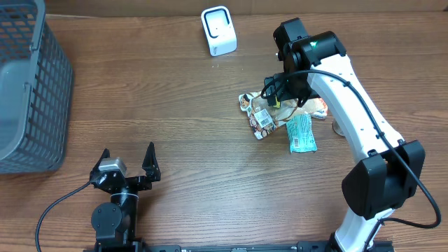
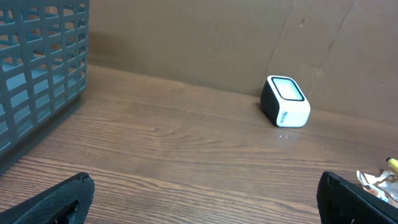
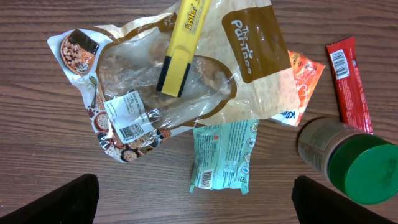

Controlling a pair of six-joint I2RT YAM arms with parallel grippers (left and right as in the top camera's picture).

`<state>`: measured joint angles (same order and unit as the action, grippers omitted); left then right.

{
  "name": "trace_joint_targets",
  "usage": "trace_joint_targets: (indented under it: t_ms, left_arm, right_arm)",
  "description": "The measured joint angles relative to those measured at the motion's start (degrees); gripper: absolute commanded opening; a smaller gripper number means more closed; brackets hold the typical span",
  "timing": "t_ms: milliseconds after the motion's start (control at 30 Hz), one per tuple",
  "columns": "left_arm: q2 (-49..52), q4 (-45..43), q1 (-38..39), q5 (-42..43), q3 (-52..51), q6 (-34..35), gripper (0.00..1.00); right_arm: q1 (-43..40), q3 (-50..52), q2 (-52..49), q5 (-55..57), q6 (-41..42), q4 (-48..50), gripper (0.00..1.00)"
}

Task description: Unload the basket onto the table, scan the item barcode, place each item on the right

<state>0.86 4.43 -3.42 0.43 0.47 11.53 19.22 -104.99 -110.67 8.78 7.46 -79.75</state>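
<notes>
While left tool, right tool gape, wood table holds basket, scanner, snacks.

Cut off by the left and top edges of the overhead view: grey basket. Hidden there under the right arm: much of the snack pile, the jar down to a sliver. In the right wrist view, yellow marker and brown bag clipped at the top, orange packet partly tucked under the bag, label barcode digits too small to read. Of left gripper and right gripper, only dark tips at the bottom corners of their own views.
</notes>
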Motion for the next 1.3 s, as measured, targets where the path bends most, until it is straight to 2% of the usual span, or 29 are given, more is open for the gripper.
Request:
trace_joint_targets:
  t_ms: [833, 1000, 1167, 1300]
  left_arm:
    - [0.0, 0.0, 0.0, 0.0, 0.0, -0.15, 1.0]
    - [0.0, 0.0, 0.0, 0.02, 0.0, -0.15, 1.0]
    - [0.0, 0.0, 0.0, 0.02, 0.0, -0.15, 1.0]
    - [0.0, -0.02, 0.0, 0.02, 0.0, -0.15, 1.0]
  right_arm:
    - [0.0, 0.11, 1.16, 0.0, 0.04, 1.29, 1.0]
    - [0.0, 0.35, 8.66, 0.0, 0.0, 1.36, 1.0]
    - [0.0, 0.35, 22.34, 0.02, 0.02, 1.81, 1.0]
    - [0.0, 0.33, 34.01, 0.26, 0.0, 6.1, 1.0]
